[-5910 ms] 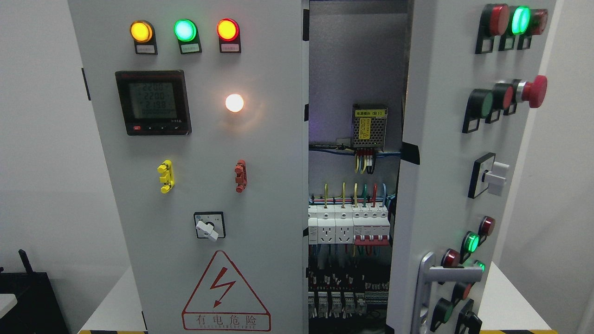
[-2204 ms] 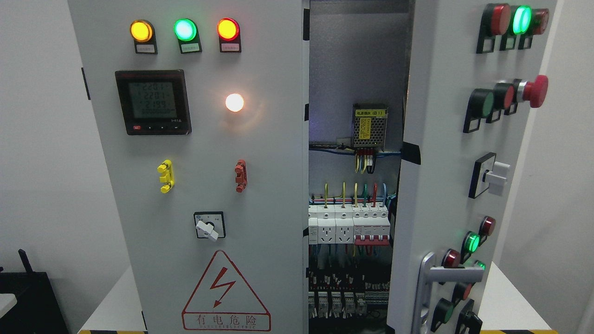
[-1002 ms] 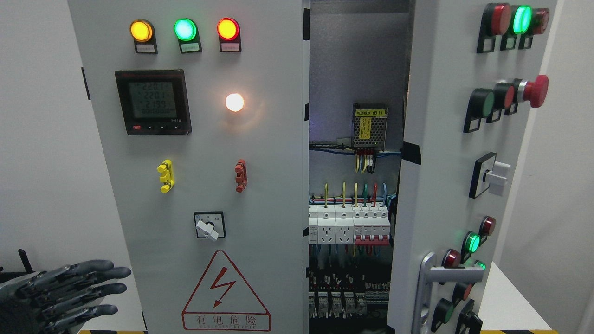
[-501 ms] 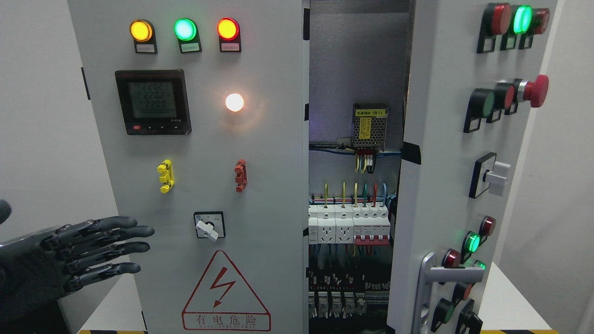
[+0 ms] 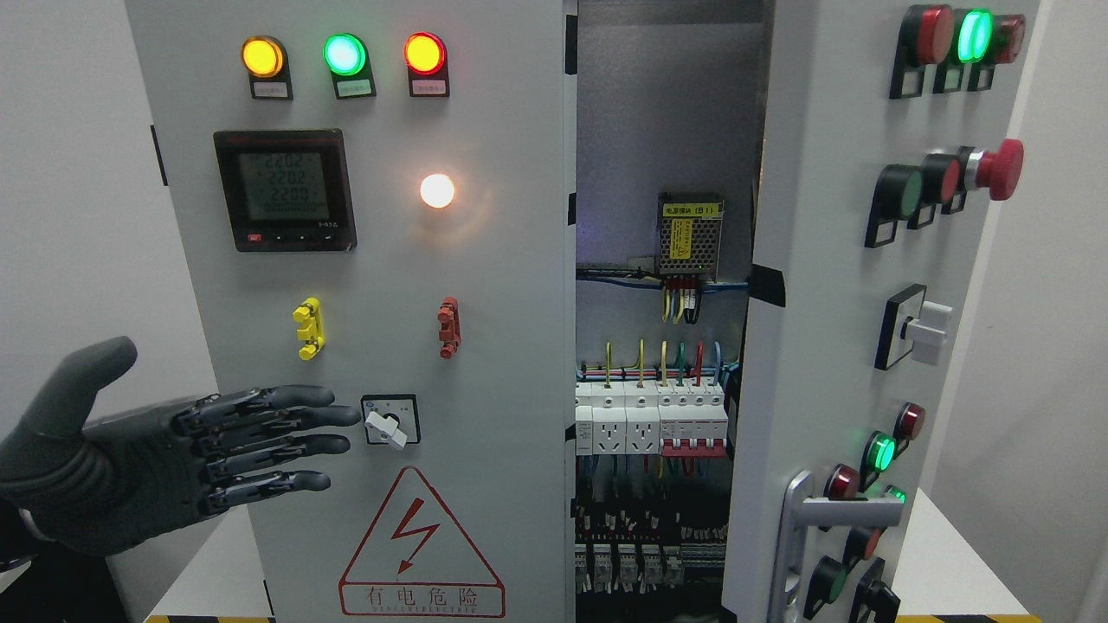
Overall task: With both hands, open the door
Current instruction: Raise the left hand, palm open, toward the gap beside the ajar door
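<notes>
The fingers (image 5: 268,437) of the left hand (image 5: 147,463) are stretching out flat, holding nothing, having risen from the lower corner within 1 second. Just past their tips sits the rotary switch (image 5: 389,421) on the closed left door (image 5: 389,285); further right the right door (image 5: 831,346) is standing ajar.

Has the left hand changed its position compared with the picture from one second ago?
Yes. The left hand has risen and moved rightward: its fingertips now reach almost to the rotary switch on the left door, whereas before they were low by the door's left edge.
</notes>
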`<state>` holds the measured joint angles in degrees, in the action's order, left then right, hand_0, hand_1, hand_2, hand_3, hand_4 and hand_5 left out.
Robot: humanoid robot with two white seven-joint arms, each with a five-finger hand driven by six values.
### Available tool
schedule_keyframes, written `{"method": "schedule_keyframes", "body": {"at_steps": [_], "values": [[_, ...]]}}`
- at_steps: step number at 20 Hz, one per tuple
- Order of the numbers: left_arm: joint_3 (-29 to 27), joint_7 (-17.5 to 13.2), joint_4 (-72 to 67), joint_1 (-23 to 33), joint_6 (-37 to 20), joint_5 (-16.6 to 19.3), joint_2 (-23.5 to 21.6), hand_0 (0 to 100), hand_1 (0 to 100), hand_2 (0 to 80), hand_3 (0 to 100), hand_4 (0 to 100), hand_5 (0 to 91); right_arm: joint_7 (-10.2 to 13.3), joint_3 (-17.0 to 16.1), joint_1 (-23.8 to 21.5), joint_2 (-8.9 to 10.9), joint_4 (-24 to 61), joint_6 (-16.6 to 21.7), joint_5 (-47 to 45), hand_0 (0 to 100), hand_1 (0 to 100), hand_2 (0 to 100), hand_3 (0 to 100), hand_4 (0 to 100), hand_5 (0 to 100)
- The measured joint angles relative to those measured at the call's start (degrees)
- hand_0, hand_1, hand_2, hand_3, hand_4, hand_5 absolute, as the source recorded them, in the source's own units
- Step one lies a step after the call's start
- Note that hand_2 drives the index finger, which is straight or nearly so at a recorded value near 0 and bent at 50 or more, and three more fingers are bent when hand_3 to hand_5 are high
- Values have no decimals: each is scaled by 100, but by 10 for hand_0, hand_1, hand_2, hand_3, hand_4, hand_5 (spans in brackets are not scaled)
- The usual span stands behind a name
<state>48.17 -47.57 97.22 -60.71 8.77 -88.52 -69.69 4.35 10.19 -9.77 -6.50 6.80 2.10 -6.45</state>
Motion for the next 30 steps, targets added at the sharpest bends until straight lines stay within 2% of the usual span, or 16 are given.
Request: {"method": "schedule_keyframes", "body": {"at_steps": [8,15,24,30], "values": [[792,22,-84,-547,24,-330,349,0,0,0,0,31,0,0,0,0,0,2,0,0,106,0,0,0,0,0],[1820,-23,-95,-1932,33,-889,587,0,0,0,0,31,0,0,0,0,0,1,1,-2,106,0,0,0,0,0],[2891,770,-108,-3197,43,-1546,1011,0,0,0,0,31,0,0,0,-2,0,1,1,1,106,0,0,0,0,0],[3301,1151,-136,-3552,50,-1763,1447,0,0,0,0,31,0,0,0,-2,0,0,1,1,107,0,0,0,0,0]]}}
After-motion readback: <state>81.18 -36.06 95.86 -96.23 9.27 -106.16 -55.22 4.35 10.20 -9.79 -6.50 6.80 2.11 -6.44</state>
